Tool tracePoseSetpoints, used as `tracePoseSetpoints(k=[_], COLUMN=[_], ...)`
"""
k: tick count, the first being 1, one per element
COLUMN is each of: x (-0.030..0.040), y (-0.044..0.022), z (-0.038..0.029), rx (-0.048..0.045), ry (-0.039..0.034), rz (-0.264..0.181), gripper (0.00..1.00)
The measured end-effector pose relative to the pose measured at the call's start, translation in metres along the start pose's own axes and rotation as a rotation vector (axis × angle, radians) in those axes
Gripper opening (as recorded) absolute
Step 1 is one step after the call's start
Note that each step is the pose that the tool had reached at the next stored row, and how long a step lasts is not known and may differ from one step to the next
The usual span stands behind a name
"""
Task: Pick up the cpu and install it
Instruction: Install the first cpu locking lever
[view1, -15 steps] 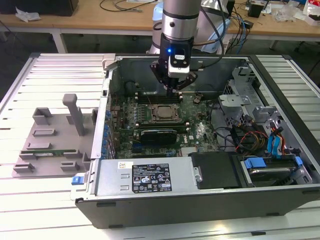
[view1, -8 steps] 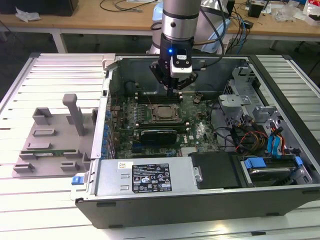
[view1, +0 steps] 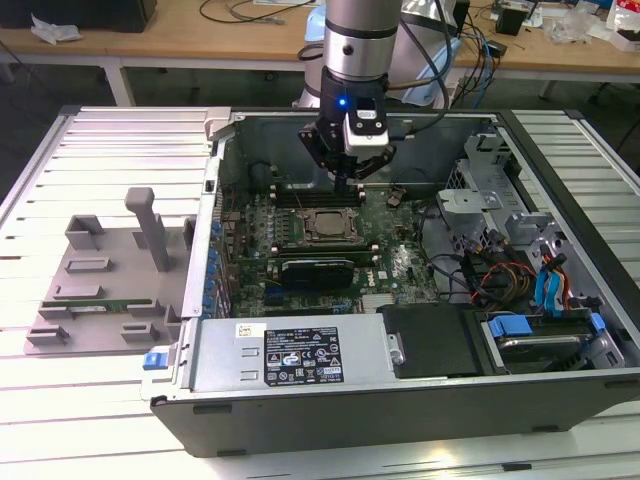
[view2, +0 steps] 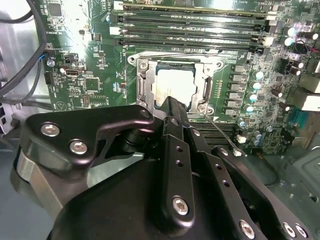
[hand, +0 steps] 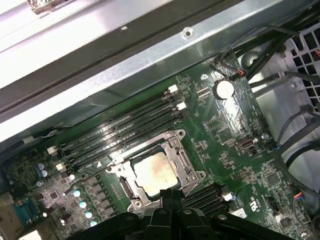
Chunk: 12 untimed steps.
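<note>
**CPU seated in its socket, gripper empty above the board**

I see the cpu (hand: 156, 172), a small flat square chip with a silver-grey metal top, already lying in the black rectangular socket frame (hand: 182, 162) near the middle of the green motherboard (view1: 400, 255). It lies flat with the metal face up. Being square, it has no long axis, and its edges run parallel to the frame and to the case walls. In the first wrist view the top has a dull tan smear across it. In the second wrist view it looks pale and bright, with a thin light edge.

Just on the far side of the socket lie the long black memory slots (view2: 190, 30), side by side. The black two-finger gripper (view1: 352, 178) hangs over the board near the socket's far edge. From what I see in both wrist views, its fingers are drawn together with nothing between them, and they are clear of the chip.

The board sits in a dark open desktop computer case (view1: 350, 425) laid on its side. A silver labelled box (view1: 290, 355) sits at the case's near wall, and blue-tabbed drive bays (view1: 530, 335) are at the exterior view's right. The case rests on a pale slatted metal table (view1: 100, 420). To the exterior view's left, well apart from the case opening, lies a grey plastic tray fixture (view1: 100, 285) with an upright post. Beyond the table stands a light wooden workbench (view1: 200, 45) strewn with cables.
</note>
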<state>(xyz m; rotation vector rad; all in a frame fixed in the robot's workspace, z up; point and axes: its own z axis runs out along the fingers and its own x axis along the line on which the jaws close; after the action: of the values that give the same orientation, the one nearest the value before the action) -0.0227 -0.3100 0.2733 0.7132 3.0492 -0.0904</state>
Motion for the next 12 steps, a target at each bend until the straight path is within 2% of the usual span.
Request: tracePoseSetpoints(k=[8, 9, 10, 12], x=[0.0000, 0.0000, 0.0000, 0.0000], y=[0.0000, 0.0000, 0.0000, 0.0000], z=[0.0000, 0.0000, 0.0000, 0.0000], rx=[-0.0017, -0.0024, -0.0035, -0.0039], ry=[-0.0042, -0.0059, -0.0085, -0.0096], rz=[-0.077, -0.107, -0.157, -0.177], gripper=[0.11, 0.11, 0.11, 0.11])
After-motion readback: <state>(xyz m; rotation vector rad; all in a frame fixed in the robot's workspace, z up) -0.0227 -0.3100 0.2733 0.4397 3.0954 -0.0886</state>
